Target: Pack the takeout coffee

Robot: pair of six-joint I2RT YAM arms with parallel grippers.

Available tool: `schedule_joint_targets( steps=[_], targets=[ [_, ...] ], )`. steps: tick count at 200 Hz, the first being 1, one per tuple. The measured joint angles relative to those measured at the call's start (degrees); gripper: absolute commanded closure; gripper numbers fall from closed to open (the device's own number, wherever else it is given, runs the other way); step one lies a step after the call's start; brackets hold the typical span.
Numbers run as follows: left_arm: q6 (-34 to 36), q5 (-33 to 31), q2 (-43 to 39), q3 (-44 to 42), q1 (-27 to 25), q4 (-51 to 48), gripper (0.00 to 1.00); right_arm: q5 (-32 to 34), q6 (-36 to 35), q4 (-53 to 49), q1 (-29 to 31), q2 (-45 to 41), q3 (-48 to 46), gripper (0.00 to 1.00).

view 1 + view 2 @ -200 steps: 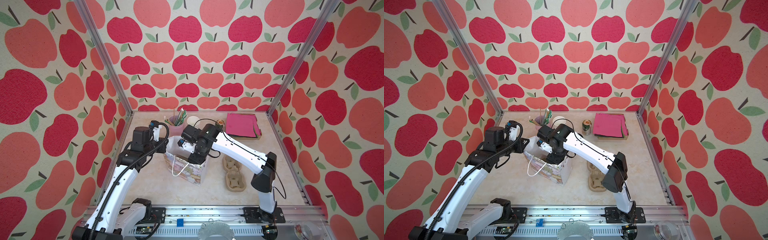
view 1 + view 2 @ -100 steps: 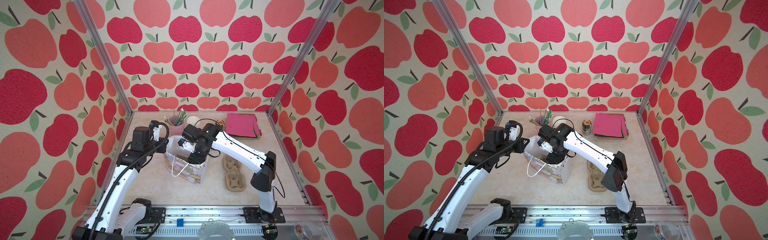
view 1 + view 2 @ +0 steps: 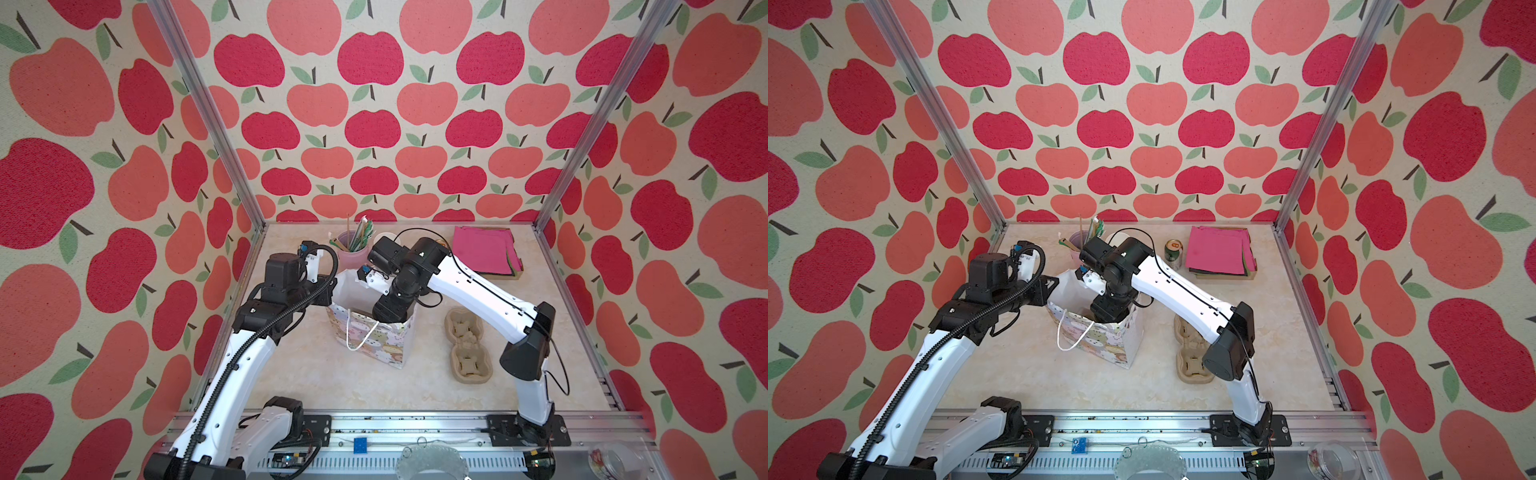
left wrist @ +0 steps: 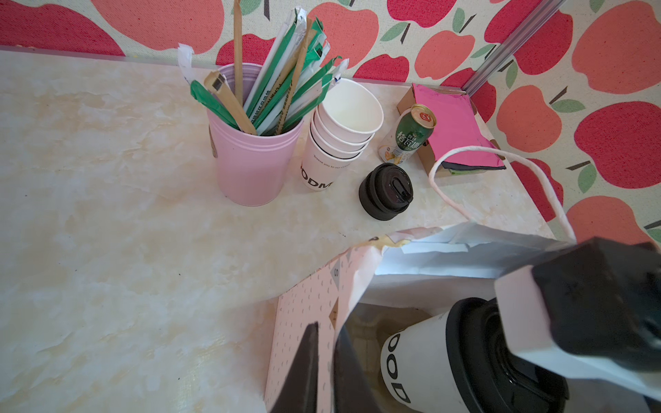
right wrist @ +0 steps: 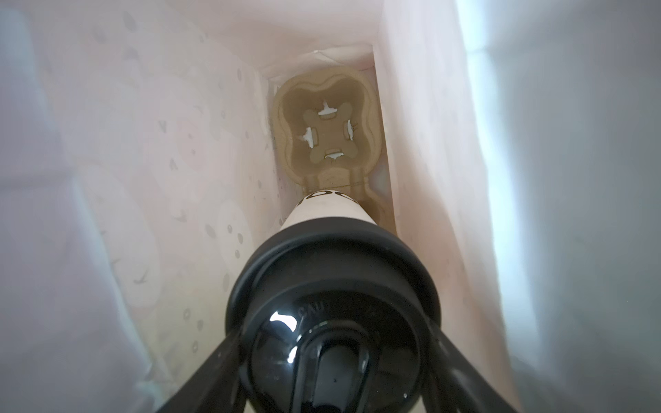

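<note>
Takeout coffee, a white paper cup with black lid, is held inside the patterned paper bag mid-desk by clamped right fingers. The left fingers are pinched on the bag rim. Seating, then release, is judged next.

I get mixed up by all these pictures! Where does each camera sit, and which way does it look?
Both top views: high at the front, looking down on the table, gift bag, left arm and right arm.
Left wrist: outside the bag, facing the pink straw cup; the left gripper pinches the bag's edge.
Right wrist: inside the bag, looking down; the right gripper grips the takeout coffee.
Shared: both wrist views show that coffee.
</note>
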Motion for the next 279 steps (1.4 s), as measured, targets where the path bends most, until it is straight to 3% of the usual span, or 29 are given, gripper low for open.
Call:
schedule_joint_targets(
  steps=[279],
  targets=[
    [0.0,0.0,0.0,-0.5,0.1,0.4,0.87,4.2,-0.7,-1.3,0.6,3.9,-3.7,0.34]
  ],
)
